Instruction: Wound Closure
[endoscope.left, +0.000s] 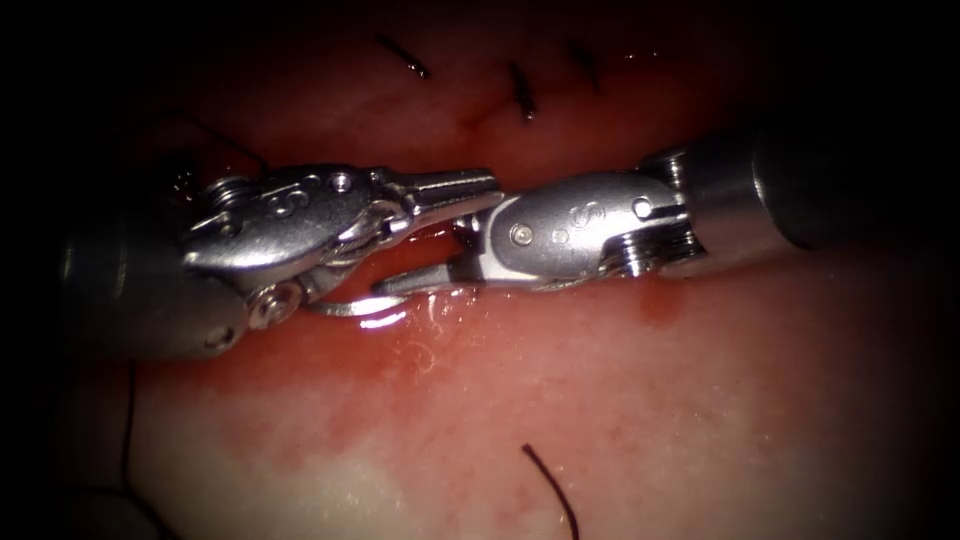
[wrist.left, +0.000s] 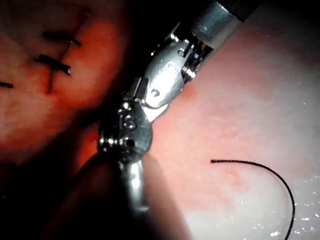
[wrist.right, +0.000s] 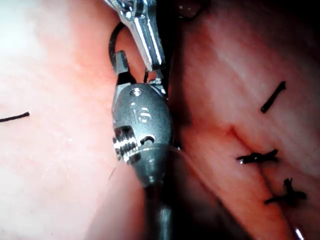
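My left tool (endoscope.left: 492, 190) comes in from the left over the cut, its jaws shut and pointing right; I see nothing held between them. My right tool (endoscope.left: 425, 258) faces it from the right with its jaws open, one at and one below the left tool's tip. The curved needle (endoscope.left: 345, 308) lies on the wet tissue (endoscope.left: 600, 400) under the left tool's wrist, and the right tool's lower jaw reaches its near end. Whether the needle sits in the tissue I cannot tell. In the right wrist view the right tool (wrist.right: 137, 67) stands open beside the left tool's bright jaw.
Three dark stitches (endoscope.left: 522, 95) cross the cut beyond the tools, also visible as stitches (wrist.right: 257, 157). A loose cut end of thread (endoscope.left: 550, 480) lies on the pale near tissue. More thread (endoscope.left: 130, 430) runs down at the left. Red fluid (endoscope.left: 655, 300) stains the tissue under the right tool.
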